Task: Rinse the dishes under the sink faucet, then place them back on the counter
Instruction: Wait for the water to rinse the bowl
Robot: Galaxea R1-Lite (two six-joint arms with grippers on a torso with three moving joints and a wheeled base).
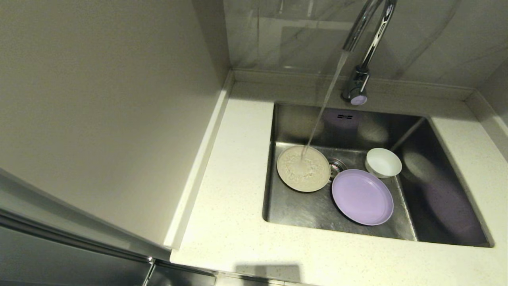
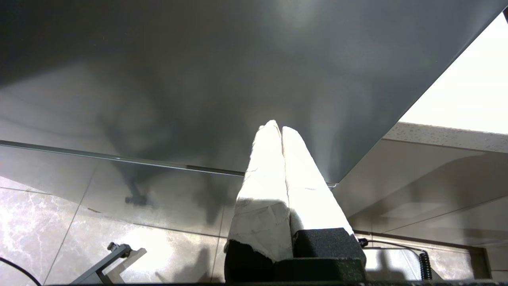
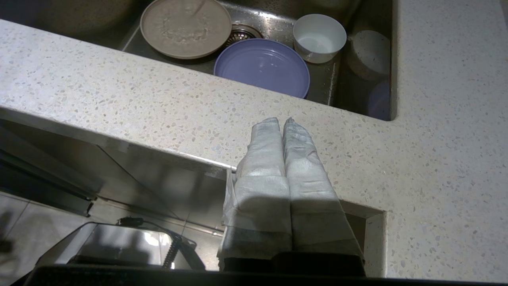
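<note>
All three dishes lie in the steel sink [image 1: 301, 214]. A cream plate [image 1: 303, 169] [image 3: 185, 27] sits under the running stream from the chrome faucet [image 1: 363, 47], and water splashes on it. The lilac plate [image 1: 362, 197] [image 3: 262, 66] lies beside it, and the small white bowl [image 1: 383, 162] [image 3: 320, 37] stands behind that. Neither arm shows in the head view. My right gripper [image 3: 281, 121] is shut and empty, held over the front strip of the speckled counter [image 3: 119, 99]. My left gripper [image 2: 276, 127] is shut and empty, down by a grey cabinet panel [image 2: 198, 79].
A tall grey wall panel [image 1: 99, 99] rises along the counter's left side. The drain strainer [image 1: 336, 167] shows between the two plates. Bare counter [image 1: 230, 167] runs left of, in front of and right of the sink.
</note>
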